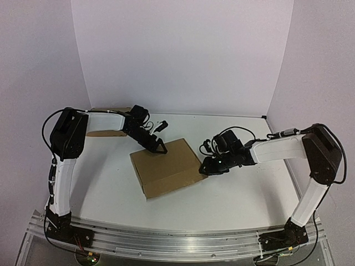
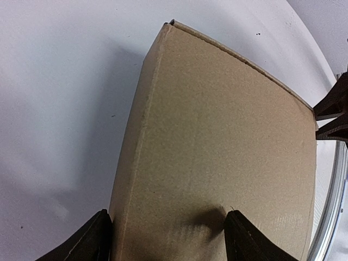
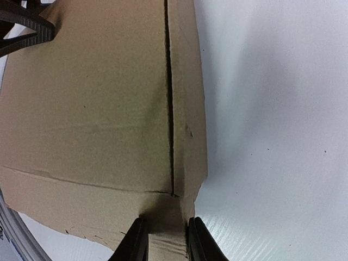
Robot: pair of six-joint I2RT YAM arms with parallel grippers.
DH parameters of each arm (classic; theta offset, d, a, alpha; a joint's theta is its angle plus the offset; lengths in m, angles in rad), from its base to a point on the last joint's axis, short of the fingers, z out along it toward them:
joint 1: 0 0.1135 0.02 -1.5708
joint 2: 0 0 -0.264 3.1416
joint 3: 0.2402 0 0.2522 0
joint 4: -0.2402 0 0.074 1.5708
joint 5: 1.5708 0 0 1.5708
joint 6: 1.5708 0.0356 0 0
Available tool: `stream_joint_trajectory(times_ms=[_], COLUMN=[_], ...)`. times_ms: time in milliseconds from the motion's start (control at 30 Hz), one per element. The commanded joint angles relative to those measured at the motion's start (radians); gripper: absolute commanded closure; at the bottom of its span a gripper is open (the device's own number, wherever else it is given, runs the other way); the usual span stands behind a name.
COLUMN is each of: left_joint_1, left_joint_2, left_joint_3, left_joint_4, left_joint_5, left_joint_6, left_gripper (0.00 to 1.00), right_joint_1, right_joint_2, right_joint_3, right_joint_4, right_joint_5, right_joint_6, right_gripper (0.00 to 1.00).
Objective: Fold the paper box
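Observation:
The paper box (image 1: pixel 166 167) lies in the middle of the table as a shallow closed brown mailer. My left gripper (image 1: pixel 157 147) is open at the middle of its far edge. In the left wrist view (image 2: pixel 166 239) one finger (image 2: pixel 89 242) is beside the box's side wall and the other (image 2: pixel 244 242) rests on the lid (image 2: pixel 217 136). My right gripper (image 1: pixel 206 166) is at the box's right corner. In the right wrist view (image 3: pixel 167 244) its fingers are shut on a narrow piece of cardboard at the box's (image 3: pixel 98 109) corner, below a slit (image 3: pixel 169 109).
A second, plain brown cardboard box (image 1: pixel 108 132) sits at the back left behind the left arm. White walls close the back and sides. A metal rail (image 1: pixel 177 241) runs along the near edge.

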State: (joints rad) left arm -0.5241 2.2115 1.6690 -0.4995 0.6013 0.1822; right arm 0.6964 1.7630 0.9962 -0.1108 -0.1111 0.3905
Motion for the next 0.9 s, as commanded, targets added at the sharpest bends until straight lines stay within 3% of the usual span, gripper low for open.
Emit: stream_joint_trajectory(times_ms=[0,133,433,667,867], left_joint_1=[0.002,0.003,0.003,0.003,0.003], left_joint_2=[0.048,0.053,0.065,0.060,0.059], left_joint_3=[0.015,-0.001,-0.035,-0.055,-0.073], left_joint_4=[-0.078,-0.079,-0.074,-0.059,-0.045], left_joint_5=[0.035,0.042,0.040,0.026,0.008], left_joint_6=[0.007,0.020,0.047,0.069,0.086], left_gripper=[0.30,0.34,0.38,0.39,0.41], right_joint_1=[0.000,0.002,0.004,0.008,0.008], right_joint_2=[0.025,0.032,0.028,0.063,0.044], right_joint_3=[-0.048,-0.068,-0.233,-0.244,-0.302], right_joint_4=[0.035,0.085,0.387,0.439,0.472], right_joint_5=[0.055,0.058,0.098,0.108,0.082], right_joint_6=[-0.012,-0.016,-0.021,-0.021,0.028], right_gripper=[0.76,0.76,0.75,0.66,0.70])
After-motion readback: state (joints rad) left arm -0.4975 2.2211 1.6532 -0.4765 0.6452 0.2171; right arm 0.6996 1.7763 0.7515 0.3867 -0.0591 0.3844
